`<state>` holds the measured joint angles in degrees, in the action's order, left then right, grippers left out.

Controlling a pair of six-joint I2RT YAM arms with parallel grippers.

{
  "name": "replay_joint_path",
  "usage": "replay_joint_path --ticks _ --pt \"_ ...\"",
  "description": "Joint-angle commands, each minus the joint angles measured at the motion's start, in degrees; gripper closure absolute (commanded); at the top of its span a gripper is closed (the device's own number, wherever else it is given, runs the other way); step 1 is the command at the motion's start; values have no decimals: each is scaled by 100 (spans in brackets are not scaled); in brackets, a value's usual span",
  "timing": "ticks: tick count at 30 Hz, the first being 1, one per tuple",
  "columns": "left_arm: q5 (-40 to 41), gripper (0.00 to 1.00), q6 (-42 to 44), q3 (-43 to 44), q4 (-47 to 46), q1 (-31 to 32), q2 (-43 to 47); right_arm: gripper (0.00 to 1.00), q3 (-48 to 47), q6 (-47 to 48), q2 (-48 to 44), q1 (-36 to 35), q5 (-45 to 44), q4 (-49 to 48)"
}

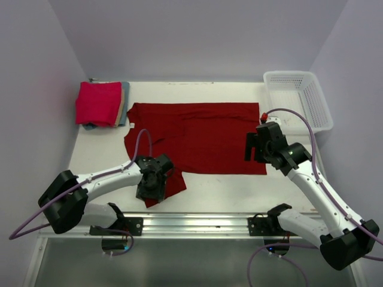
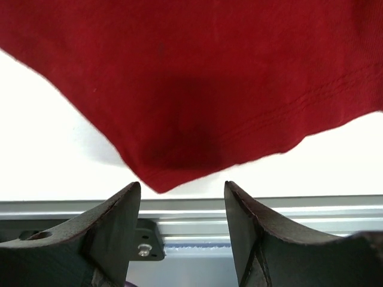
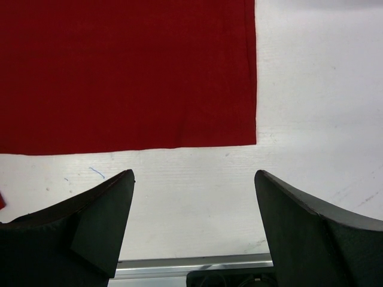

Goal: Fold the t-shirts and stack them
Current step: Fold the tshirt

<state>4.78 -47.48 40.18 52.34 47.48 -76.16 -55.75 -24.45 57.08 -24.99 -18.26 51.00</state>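
A dark crimson t-shirt [image 1: 197,137] lies spread flat across the middle of the table, one sleeve reaching toward the near edge. My left gripper [image 1: 149,190] hovers over that sleeve. In the left wrist view the sleeve's corner [image 2: 179,95] ends just above the open left gripper [image 2: 182,191], with nothing between the fingers. My right gripper [image 1: 251,146] hangs open at the shirt's right edge. In the right wrist view the shirt's corner [image 3: 179,72] lies beyond the right gripper [image 3: 194,176], apart from it. A folded pinkish-red t-shirt [image 1: 97,103] rests on a blue-grey one [image 1: 125,100] at the back left.
A white mesh basket [image 1: 299,95] stands at the back right corner. A metal rail [image 1: 197,222] runs along the near edge of the table, also seen as the rail [image 2: 269,209] in the left wrist view. Walls close in the table on three sides.
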Motion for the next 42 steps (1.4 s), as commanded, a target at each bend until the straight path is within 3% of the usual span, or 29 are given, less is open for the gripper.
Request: replay_joint_path --ticks 1,19,22,23,25,26,29,34,37,41,42 --pt "50 38 -235 -133 391 50 260 14 -41 54 -74 21 68 -73" --pt "-196 43 327 60 -101 50 -408 22 -24 1 -188 47 -134 -47" --pt "-205 51 371 69 -153 50 -470 27 -59 1 -180 56 -169 -47" --pt "-214 64 398 69 -171 50 -479 28 -59 1 -188 56 -178 -47" --pt "-214 77 398 69 -180 50 -487 32 -59 1 -188 56 -195 -47" --pt "-214 91 407 69 -180 50 -487 34 -42 1 -197 56 -213 -38" --pt "-214 100 407 69 -180 50 -461 38 -24 1 -188 47 -248 -47" --pt "-223 100 407 121 -92 50 -338 41 72 -103 -127 65 -624 -47" --pt "-161 100 372 384 144 50 -66 38 195 -323 161 170 -731 15" --pt "23 100 319 1016 523 50 417 16 511 -613 619 581 -418 -116" --pt "41 100 319 1122 654 50 479 14 582 -744 716 714 -250 -143"
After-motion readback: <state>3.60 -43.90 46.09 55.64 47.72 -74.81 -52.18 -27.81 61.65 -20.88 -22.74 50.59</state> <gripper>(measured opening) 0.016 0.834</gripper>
